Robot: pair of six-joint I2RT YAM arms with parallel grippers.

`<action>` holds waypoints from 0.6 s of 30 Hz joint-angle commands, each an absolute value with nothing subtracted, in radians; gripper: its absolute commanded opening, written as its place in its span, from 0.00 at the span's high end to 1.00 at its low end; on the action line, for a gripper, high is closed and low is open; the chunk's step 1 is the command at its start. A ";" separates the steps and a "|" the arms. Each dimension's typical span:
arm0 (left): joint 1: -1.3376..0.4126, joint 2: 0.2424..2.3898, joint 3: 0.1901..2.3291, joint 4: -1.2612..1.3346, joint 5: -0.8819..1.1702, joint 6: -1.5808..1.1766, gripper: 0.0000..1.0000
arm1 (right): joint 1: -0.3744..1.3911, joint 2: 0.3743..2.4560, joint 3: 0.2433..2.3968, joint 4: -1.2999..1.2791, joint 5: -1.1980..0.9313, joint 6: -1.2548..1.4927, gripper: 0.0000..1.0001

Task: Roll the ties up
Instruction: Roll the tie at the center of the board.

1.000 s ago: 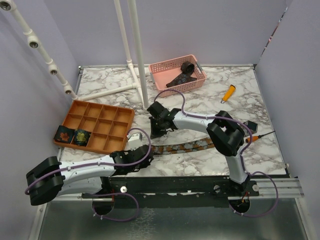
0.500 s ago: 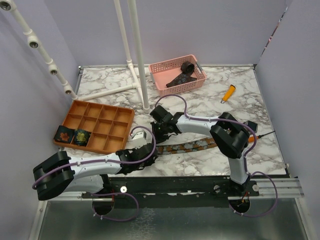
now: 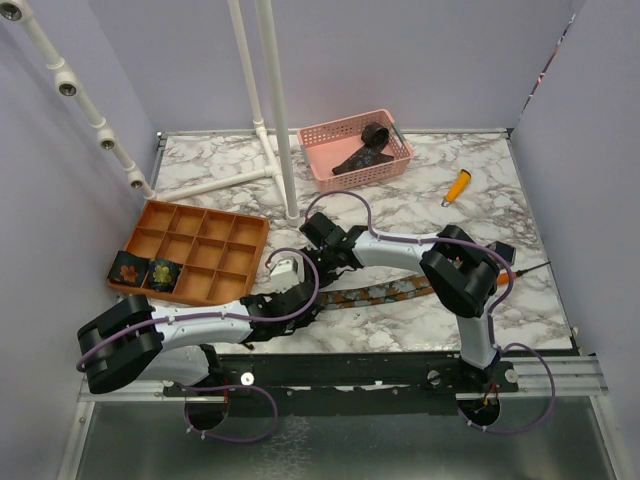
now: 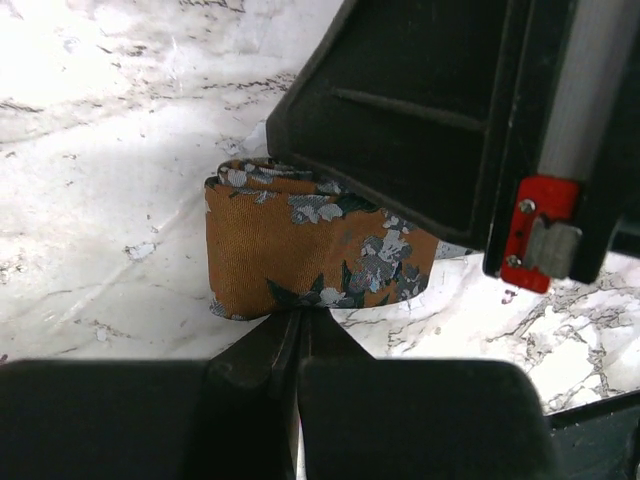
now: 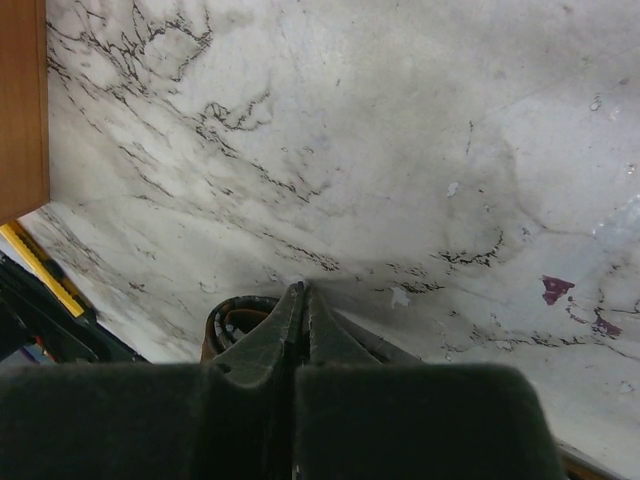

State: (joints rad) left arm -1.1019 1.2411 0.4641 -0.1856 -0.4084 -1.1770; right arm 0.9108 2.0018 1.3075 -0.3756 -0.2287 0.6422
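An orange floral tie [image 3: 385,291] lies as a strip across the front of the marble table, and its left end is rolled into a small coil [image 4: 300,250]. My left gripper [image 4: 298,318] is shut, its tips touching the coil's lower edge. My right gripper [image 5: 300,290] is shut too, pointing down at the table right by the coil [image 5: 232,322], which sits against its left finger. No fabric shows between its tips. In the top view both grippers meet over that end, left gripper [image 3: 303,298] and right gripper [image 3: 323,272]. Two rolled ties [image 3: 145,270] sit in the orange tray [image 3: 215,250].
A pink basket [image 3: 322,135] at the back holds dark ties. An orange-handled tool [image 3: 456,187] lies at the back right, another [image 3: 506,277] behind the right arm. A white pipe frame [image 3: 272,110] stands at the back left. The right gripper's black body [image 4: 420,110] looms over the coil.
My left arm has swung right, bringing its shut gripper up to the tie's rolled end. My right gripper has closed and shifted slightly toward the coil.
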 commanded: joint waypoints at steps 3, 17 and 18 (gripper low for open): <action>-1.060 1.244 0.476 -0.193 -0.401 -1.136 1.00 | 0.931 2.005 1.267 -0.445 -0.249 0.582 1.00; -1.029 1.237 0.464 -0.148 -0.301 -1.071 1.00 | 0.934 2.001 1.269 -0.469 -0.204 0.599 1.00; -1.030 1.223 0.460 -0.148 -0.285 -1.064 1.00 | 0.929 1.995 1.279 -0.475 -0.185 0.609 1.00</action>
State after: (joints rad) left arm -1.0351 1.2407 0.4641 -0.1646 -0.3534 -1.1088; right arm 0.9169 1.9892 1.2827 -0.3573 -0.2527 0.6025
